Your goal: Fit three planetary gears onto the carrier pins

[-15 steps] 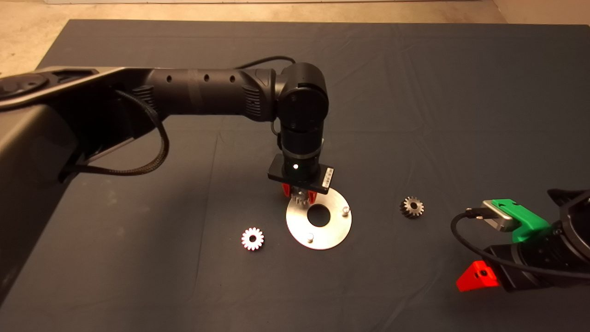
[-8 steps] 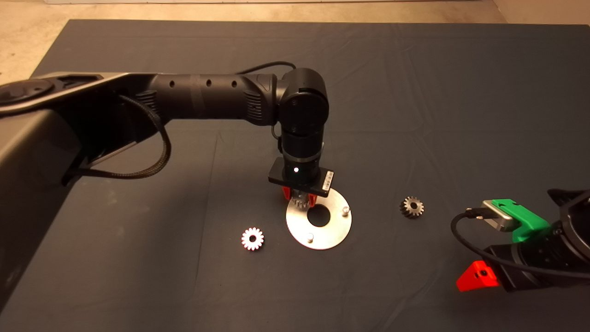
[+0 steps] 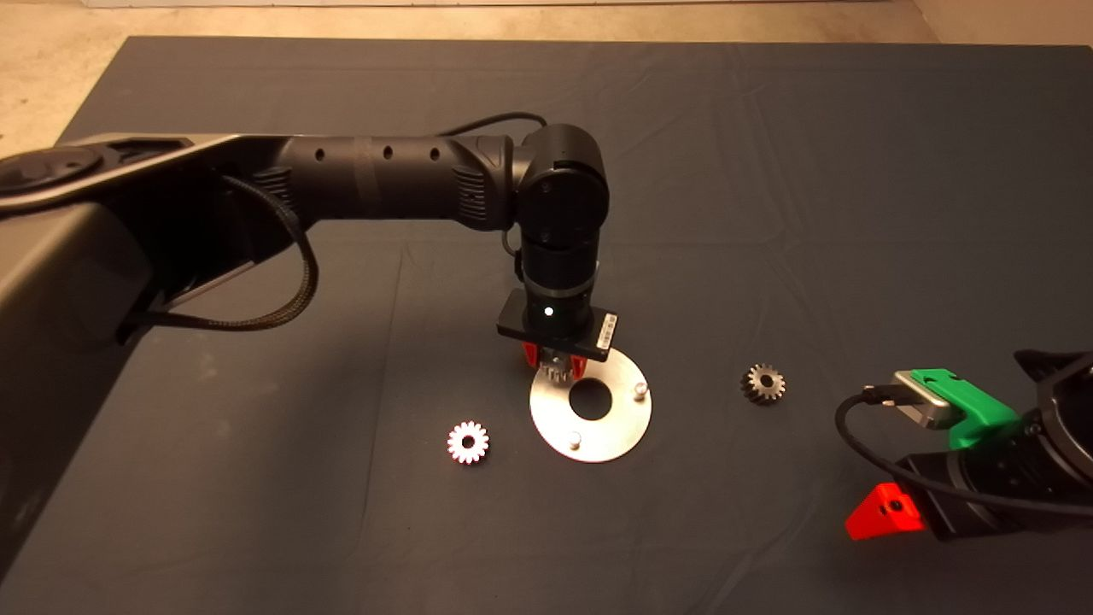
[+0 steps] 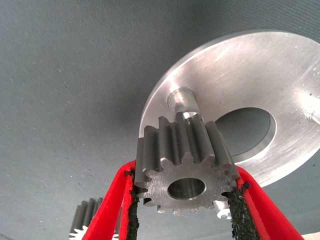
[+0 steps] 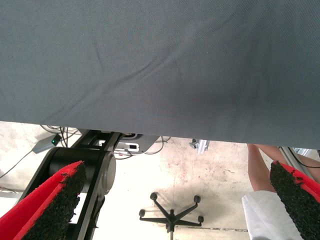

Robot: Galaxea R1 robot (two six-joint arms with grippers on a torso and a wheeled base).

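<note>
A dark mat (image 3: 768, 171) covers the bench, pale floor (image 3: 51, 68) beyond. The left end effector (image 3: 555, 369) clamps a gear (image 4: 185, 167) just above the disc's (image 3: 615, 427) far-left pin (image 4: 182, 100). The right end effector (image 5: 170, 200), fingers apart, waits near right.
</note>
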